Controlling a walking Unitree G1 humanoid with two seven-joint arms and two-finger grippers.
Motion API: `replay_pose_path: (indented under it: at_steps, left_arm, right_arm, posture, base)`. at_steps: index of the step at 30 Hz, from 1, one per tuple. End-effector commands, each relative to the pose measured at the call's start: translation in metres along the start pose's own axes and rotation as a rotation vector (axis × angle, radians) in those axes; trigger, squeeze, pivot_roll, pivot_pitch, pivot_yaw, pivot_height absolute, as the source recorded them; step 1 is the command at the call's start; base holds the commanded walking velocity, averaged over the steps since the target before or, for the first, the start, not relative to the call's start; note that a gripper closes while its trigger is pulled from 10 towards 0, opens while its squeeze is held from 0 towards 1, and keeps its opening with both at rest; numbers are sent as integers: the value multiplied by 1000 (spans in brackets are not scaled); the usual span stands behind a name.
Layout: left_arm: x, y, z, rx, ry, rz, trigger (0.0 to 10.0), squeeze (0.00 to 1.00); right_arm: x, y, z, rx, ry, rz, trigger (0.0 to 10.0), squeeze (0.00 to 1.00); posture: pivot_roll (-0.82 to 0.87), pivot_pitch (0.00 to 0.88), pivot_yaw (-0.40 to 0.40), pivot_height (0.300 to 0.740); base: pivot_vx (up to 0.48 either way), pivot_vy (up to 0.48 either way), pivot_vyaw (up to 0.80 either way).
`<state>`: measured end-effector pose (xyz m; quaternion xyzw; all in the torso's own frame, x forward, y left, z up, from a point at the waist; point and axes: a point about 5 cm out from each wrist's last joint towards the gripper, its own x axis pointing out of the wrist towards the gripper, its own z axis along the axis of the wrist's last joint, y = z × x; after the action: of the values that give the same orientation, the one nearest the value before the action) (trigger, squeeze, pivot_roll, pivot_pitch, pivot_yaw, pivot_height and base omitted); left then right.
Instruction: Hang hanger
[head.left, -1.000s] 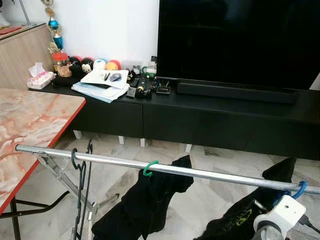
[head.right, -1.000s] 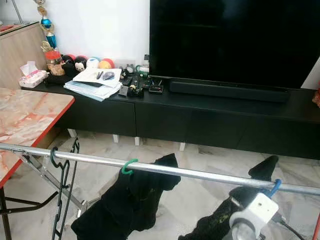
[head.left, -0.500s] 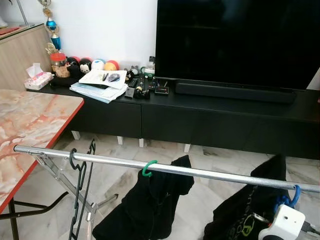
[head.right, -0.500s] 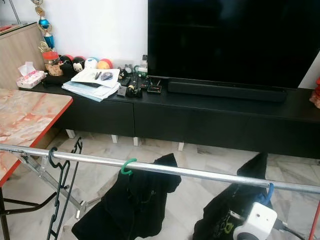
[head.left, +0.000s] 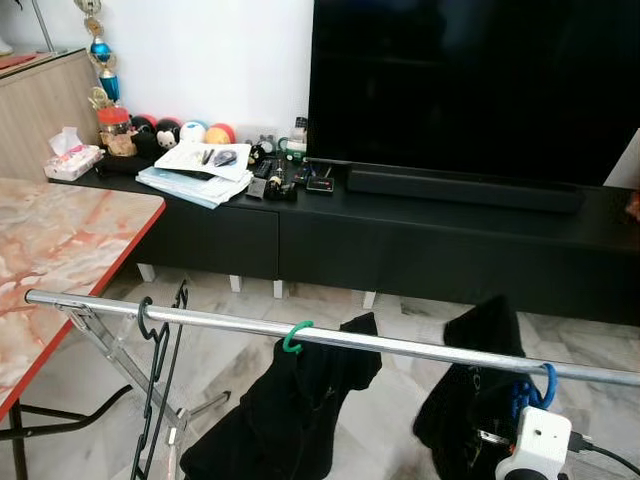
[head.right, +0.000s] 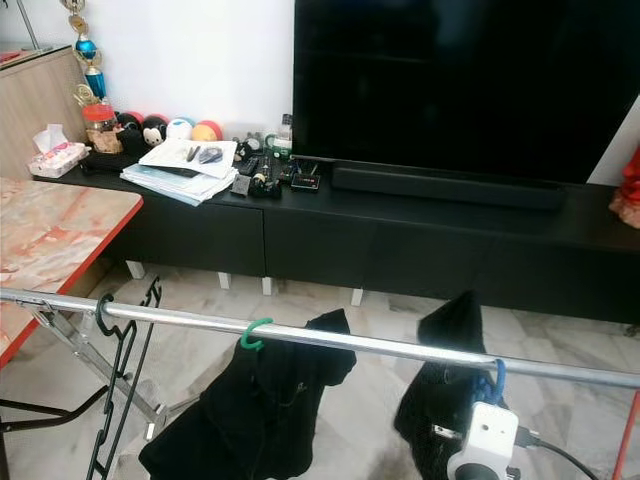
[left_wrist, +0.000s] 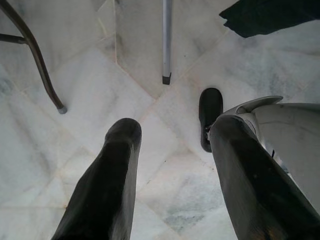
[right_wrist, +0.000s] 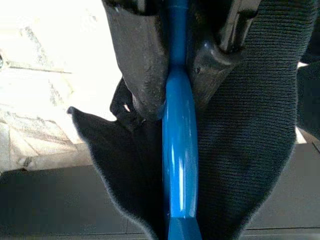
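A blue hanger (right_wrist: 178, 165) carries a black garment (head.left: 468, 385), and its hook (head.left: 541, 384) is in front of the silver rail (head.left: 400, 345) towards the rail's right end. My right gripper (right_wrist: 177, 107) is shut on the blue hanger just under the rail; its white wrist module (head.left: 535, 440) hides the fingers in the head views. Further left on the rail hangs a green hanger (head.left: 293, 337) with another black garment (head.left: 300, 410). Empty black hangers (head.left: 152, 330) hang near the left end. My left gripper (left_wrist: 170, 135) hangs open above the marble floor.
A marble table with a red edge (head.left: 60, 250) stands at the left, close to the rail's end. Behind the rack runs a low black cabinet (head.left: 420, 240) with a large TV (head.left: 470, 90) and clutter (head.left: 200, 165). The rack's folding legs (head.left: 120, 360) slant down at the left.
The blue hanger with its black garment and my right gripper have moved left along the rail. The camera has shifted slightly.
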<state>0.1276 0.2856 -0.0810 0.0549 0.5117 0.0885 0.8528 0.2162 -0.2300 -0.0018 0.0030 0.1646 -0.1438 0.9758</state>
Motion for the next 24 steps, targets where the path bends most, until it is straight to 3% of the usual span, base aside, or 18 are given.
replay_pose_path:
  at_steps: [1, 12, 24]
  left_arm:
    - [0, -1, -2, 6, 5, 2, 10000, 0]
    - [0, 1, -2, 18, 7, 7, 10000, 0]
    - [0, 1, -2, 14, 5, 7, 10000, 0]
  right_arm:
    - [-3, 4, -17, -20, 73, 37, 0, 0]
    - [9, 5, 13, 8, -133, 29, 0, 0]
    - [-2, 3, -19, -9, -17, 34, 0, 0]
  posture:
    - [130, 0, -59, 740]
    - [127, 0, -49, 740]
    - [127, 0, -48, 740]
  base:
    - [0, 0, 0]
    - [0, 0, 0]
    - [0, 0, 0]
